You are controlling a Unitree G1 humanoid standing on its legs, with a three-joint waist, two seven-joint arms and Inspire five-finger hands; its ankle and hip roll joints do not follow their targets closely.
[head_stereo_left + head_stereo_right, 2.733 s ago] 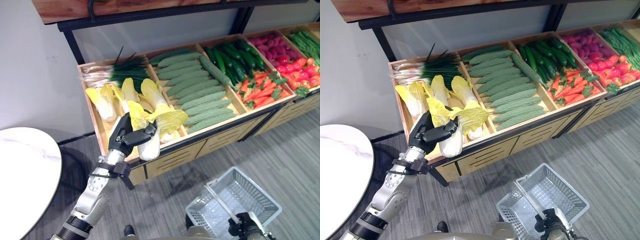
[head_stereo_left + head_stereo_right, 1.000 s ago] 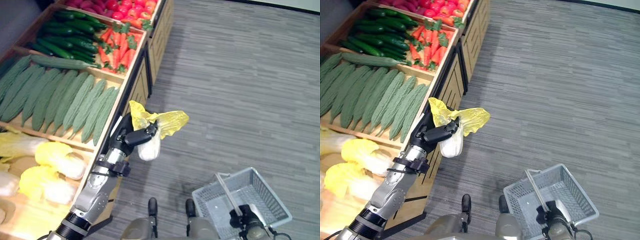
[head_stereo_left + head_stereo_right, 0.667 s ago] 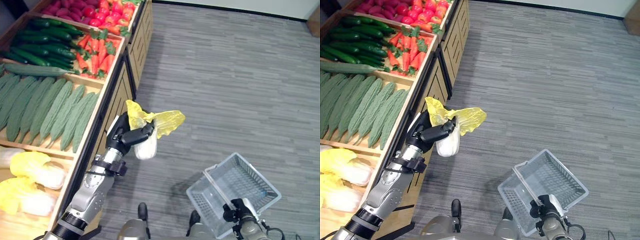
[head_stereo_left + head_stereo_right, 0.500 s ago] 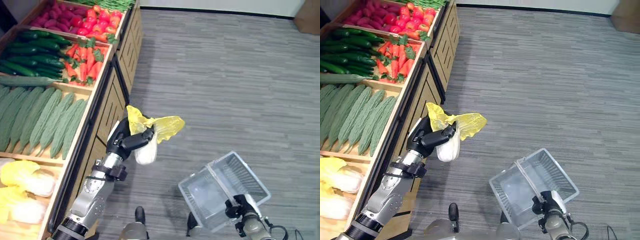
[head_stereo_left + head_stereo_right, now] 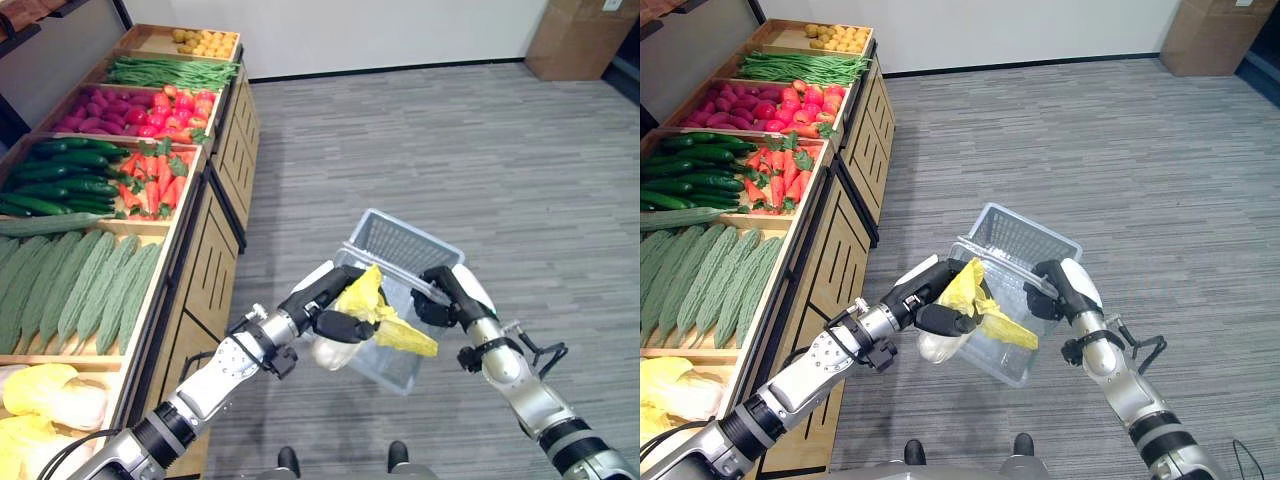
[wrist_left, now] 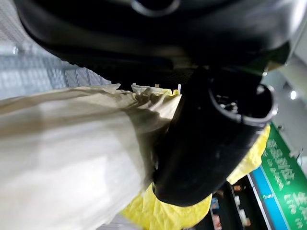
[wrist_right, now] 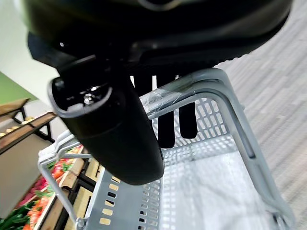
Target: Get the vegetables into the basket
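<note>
The left hand (image 5: 318, 300) grips the cabbage (image 5: 362, 318) at the rim of the basket (image 5: 405, 240), whose handle the right hand (image 5: 447, 297) clasps; next, lower it inside and release.

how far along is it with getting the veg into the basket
Done: a pale yellow-leaved napa cabbage is off the wooden produce stand. In hand: the left hand grips it at the rim of the grey plastic basket, which the right hand holds by the handle. Left: release it inside; the basket looks otherwise empty.
</note>
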